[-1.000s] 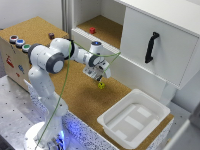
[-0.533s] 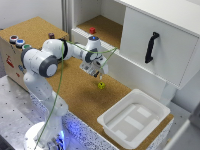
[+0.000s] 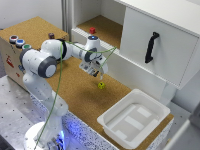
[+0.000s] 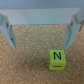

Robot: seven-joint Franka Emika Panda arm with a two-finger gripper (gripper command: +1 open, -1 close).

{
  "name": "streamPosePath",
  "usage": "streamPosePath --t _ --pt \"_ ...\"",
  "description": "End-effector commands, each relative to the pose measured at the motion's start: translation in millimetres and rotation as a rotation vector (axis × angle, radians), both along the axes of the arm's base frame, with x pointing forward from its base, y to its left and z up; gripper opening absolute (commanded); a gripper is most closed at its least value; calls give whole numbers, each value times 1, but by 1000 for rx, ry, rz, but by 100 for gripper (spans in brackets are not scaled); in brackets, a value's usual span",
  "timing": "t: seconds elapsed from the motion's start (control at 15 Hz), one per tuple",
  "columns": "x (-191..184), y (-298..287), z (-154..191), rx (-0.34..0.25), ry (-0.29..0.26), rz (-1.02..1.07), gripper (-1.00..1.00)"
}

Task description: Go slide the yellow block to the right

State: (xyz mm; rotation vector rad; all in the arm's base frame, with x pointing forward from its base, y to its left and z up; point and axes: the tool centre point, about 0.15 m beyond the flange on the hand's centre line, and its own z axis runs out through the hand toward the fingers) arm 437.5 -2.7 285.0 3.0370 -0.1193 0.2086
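Observation:
The yellow block (image 3: 101, 85) is a tiny yellow-green cube lying on the cork tabletop (image 3: 75, 95). In the wrist view the yellow block (image 4: 58, 58) shows a black "N" on its upper face. My gripper (image 3: 98, 75) hangs well above the cube, slightly toward the exterior view's left. The gripper (image 4: 40, 44) is open, and its two fingers (image 4: 73, 29) stand wide apart with only cork between them. The cube lies outside the gap, near one finger, touching neither.
A white tray (image 3: 114, 131) sits at the table's near right corner. The white cabinet with a black handle (image 3: 151, 47) stands behind the cube. A red block (image 3: 92, 30) rests in the open shelf, a dark purple block (image 3: 51, 35) at the back left, and a button box (image 3: 17, 42) at far left.
The arm's elbow has swung toward the exterior view's left while the gripper rose farther above the cube. The yellow block has not moved.

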Motion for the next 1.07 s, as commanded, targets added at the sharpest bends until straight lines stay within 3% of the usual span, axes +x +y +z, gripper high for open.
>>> streamPosePath --t 0.0,0.2,0.4,0.53,0.93,1.0 --pt "-6 -61 -19 41 0 -74 100" --pt "-10 -77 -43 79 17 -9 100" --pt "-3 -57 -55 72 6 82 100" --pt "-1 -39 -68 45 32 132 100" --pt "7 -24 -88 26 38 138 100" --pt "10 -26 -92 9 29 118 -100"
